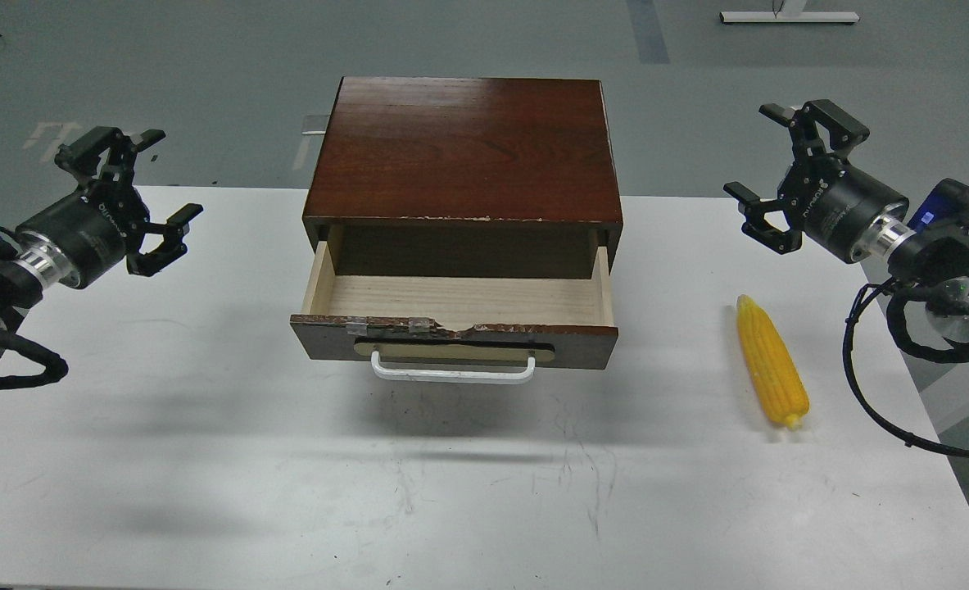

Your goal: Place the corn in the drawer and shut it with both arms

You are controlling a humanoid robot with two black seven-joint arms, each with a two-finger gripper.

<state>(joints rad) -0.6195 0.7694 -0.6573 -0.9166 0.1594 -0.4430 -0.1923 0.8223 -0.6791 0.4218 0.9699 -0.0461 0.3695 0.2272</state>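
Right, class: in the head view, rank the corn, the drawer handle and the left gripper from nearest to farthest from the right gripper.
1. Corn, on the table just below the right gripper.
2. Drawer handle, centre, on the open drawer's front.
3. Left gripper, far side of the cabinet.

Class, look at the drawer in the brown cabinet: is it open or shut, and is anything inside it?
Open and empty. The drawer is pulled out from the cabinet, showing bare pale wood inside.

drawer (459,305) open, corn (771,360) lying right
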